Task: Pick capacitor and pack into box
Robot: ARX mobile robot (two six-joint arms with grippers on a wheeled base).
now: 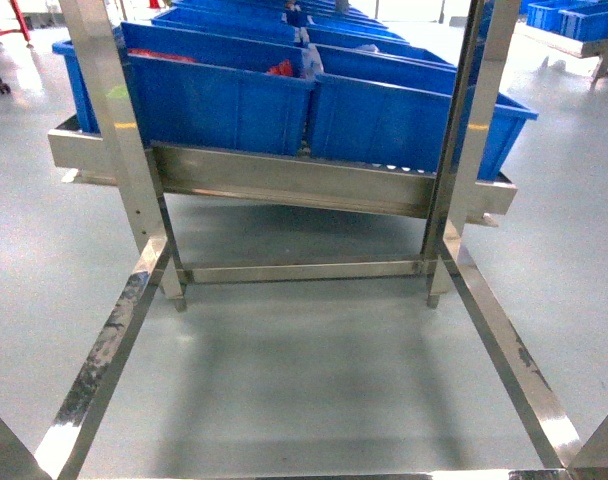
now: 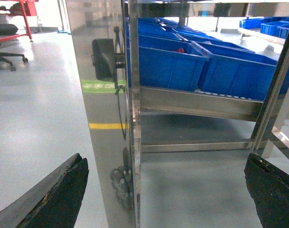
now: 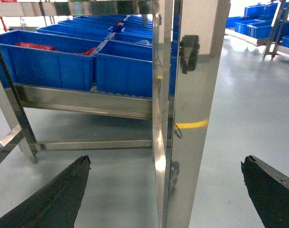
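Observation:
Neither the capacitor nor the box shows in any view. My left gripper (image 2: 166, 159) is open, its dark fingers (image 2: 59, 194) spread wide with nothing between them; a steel upright (image 2: 106, 118) of the rack stands beyond them. My right gripper (image 3: 166, 159) is open and empty too, its fingers (image 3: 273, 190) far apart in front of another steel post (image 3: 192, 118). Neither gripper appears in the head view.
A stainless steel rack (image 1: 284, 180) carries rows of blue plastic bins (image 1: 224, 100) on a slanted shelf; something red (image 1: 282, 68) lies in one. Steel base rails (image 1: 104, 350) run along the grey floor. A red frame (image 2: 25, 14) and more blue bins (image 3: 258, 12) stand farther off.

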